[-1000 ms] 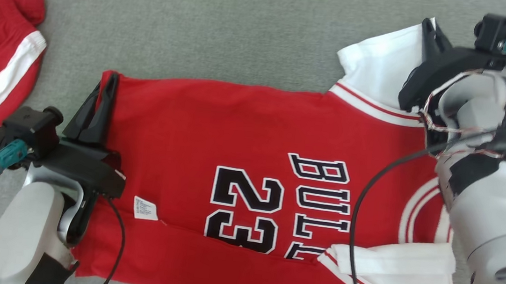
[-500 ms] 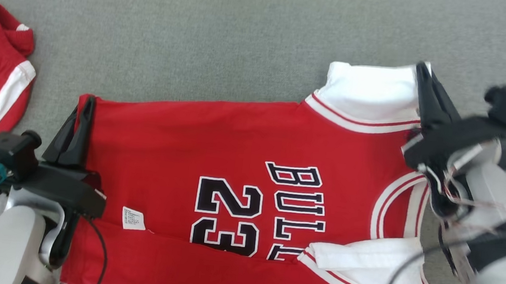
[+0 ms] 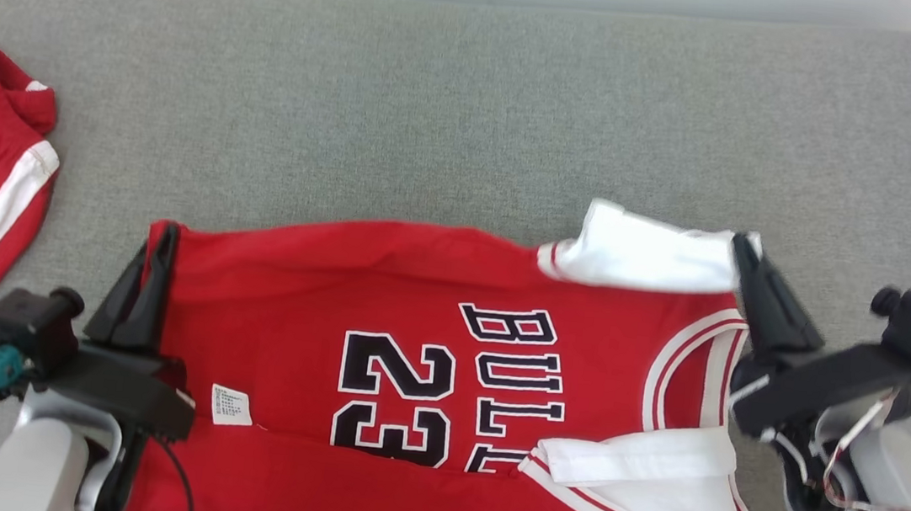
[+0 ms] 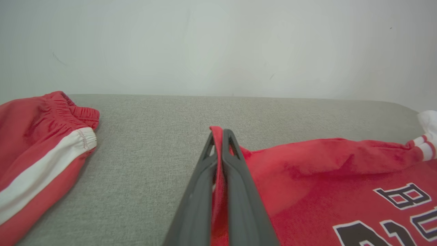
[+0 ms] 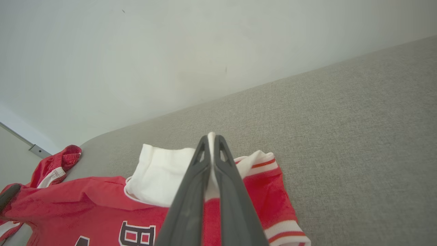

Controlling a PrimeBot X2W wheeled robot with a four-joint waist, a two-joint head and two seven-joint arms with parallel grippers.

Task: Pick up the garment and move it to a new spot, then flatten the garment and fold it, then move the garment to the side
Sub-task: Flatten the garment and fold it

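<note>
Noted left gripper [image 3: 164, 229] clamped on far left hem corner of jersey [image 3: 418, 285], right gripper [image 3: 740, 241] on far right white sleeve [image 3: 641, 258]. Seen far edge lifted, drawn nearer than a second ago. Judged: fold under way, mid-cushion [image 3: 438, 101].

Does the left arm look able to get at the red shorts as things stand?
Probably not yet: only bare grey surface separates them, but the left gripper is shut on the jersey hem.
</note>
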